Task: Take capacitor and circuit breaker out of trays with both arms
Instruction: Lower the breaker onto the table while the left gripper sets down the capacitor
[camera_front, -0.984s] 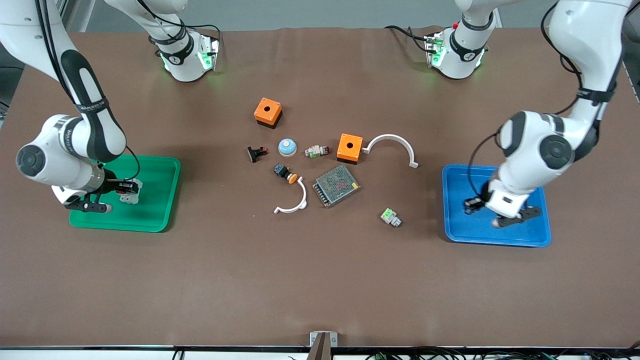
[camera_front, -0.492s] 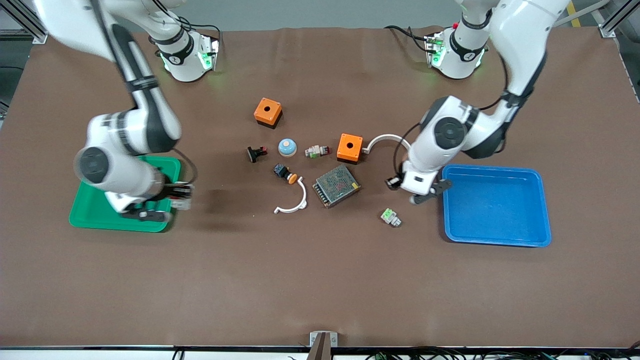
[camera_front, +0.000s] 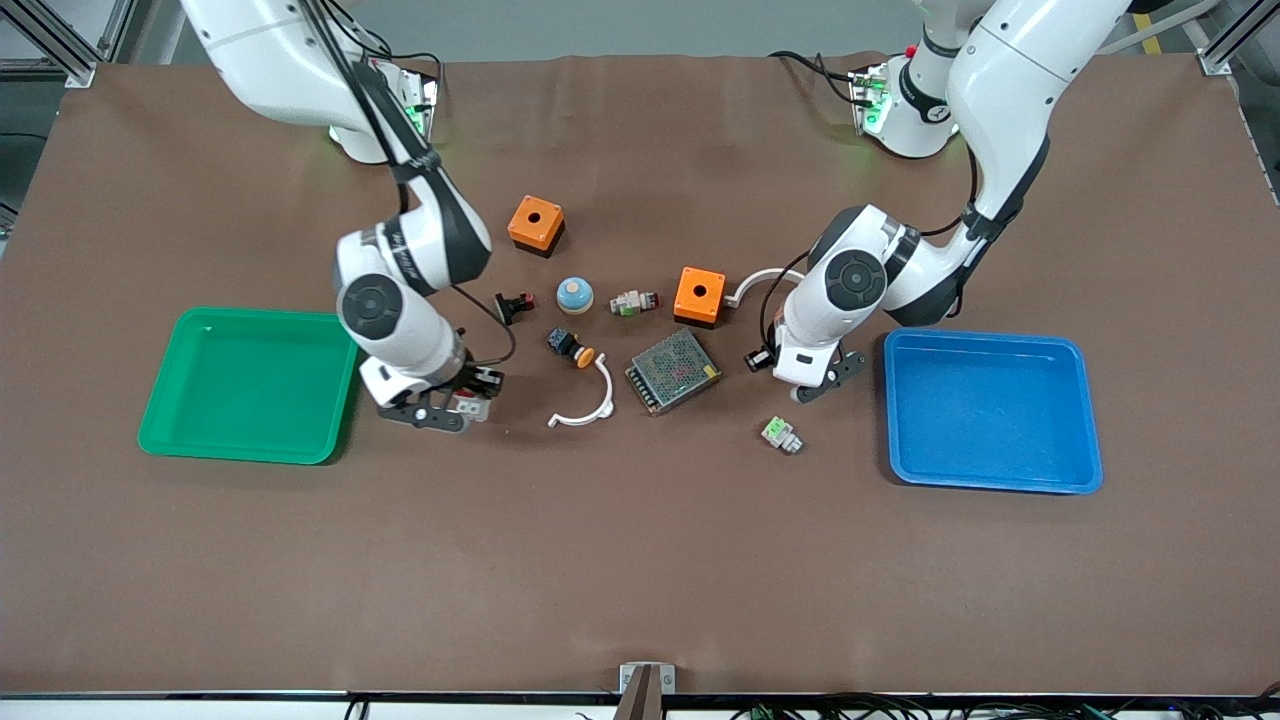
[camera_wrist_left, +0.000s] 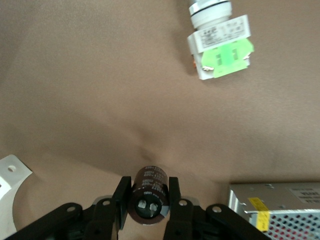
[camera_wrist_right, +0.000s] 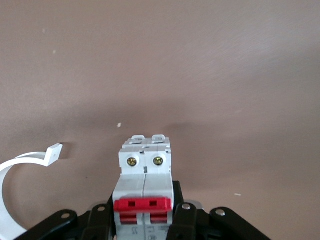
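small print on the capacitor (camera_wrist_left: 150, 192) label, white part (camera_wrist_left: 220, 47) label, both illegible

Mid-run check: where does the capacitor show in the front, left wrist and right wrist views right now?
Front view: the capacitor is a dark speck in the left gripper, over bare table beside the metal mesh box.
Left wrist view: capacitor clamped between the fingers.
Right wrist view: not in it.
Shared landmark: the mesh box, whose corner shows in the left wrist view.
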